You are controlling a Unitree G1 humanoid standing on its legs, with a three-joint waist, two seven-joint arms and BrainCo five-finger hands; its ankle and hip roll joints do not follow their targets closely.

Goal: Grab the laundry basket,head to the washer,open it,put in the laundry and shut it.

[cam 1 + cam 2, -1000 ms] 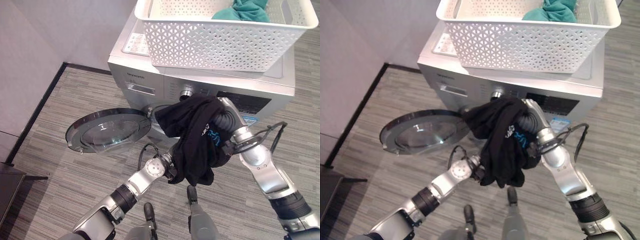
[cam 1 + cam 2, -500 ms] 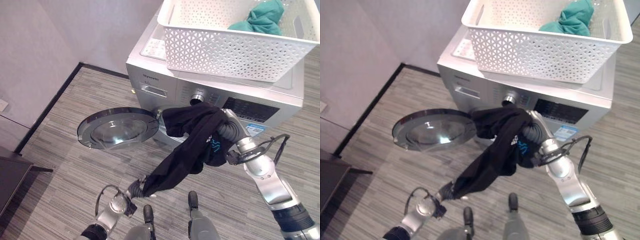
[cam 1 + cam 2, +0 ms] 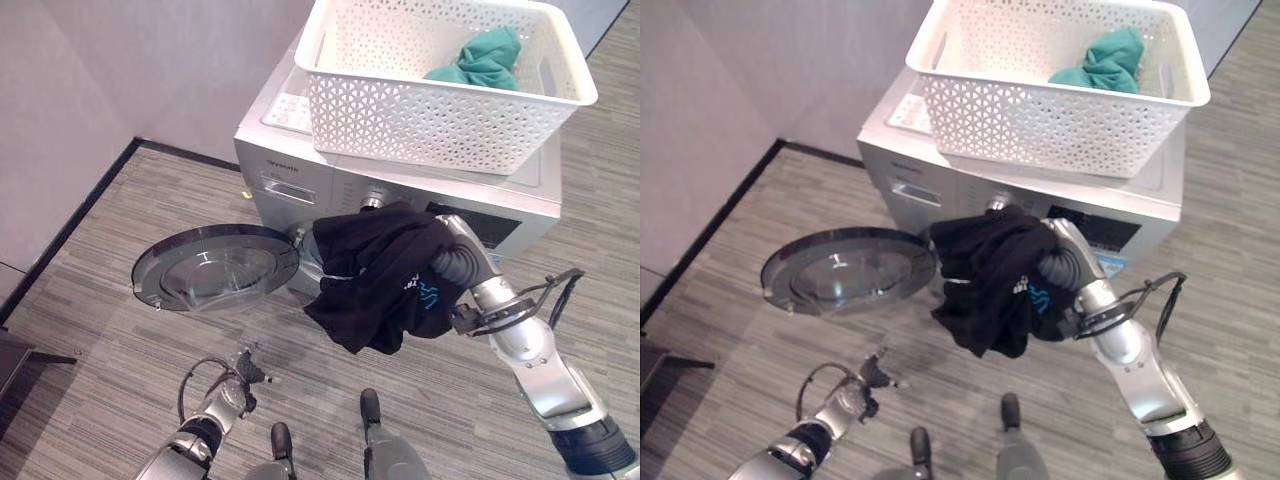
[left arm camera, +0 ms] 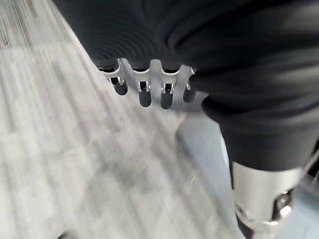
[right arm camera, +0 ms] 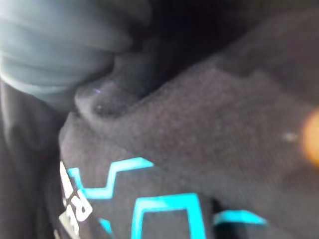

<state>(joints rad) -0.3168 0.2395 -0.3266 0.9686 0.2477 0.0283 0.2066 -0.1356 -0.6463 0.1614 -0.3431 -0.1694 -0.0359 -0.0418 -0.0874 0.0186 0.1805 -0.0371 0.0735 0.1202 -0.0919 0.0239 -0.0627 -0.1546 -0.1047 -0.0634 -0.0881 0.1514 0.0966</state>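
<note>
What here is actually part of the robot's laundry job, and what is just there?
Part of the job:
washer, its door open
white basket on top
teal cloth inside it
black garment over the right hand
left hand, low, holding nothing

Just there:
dark furniture edge

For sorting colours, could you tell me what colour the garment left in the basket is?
Teal garment, clearest in the left eye view.
</note>
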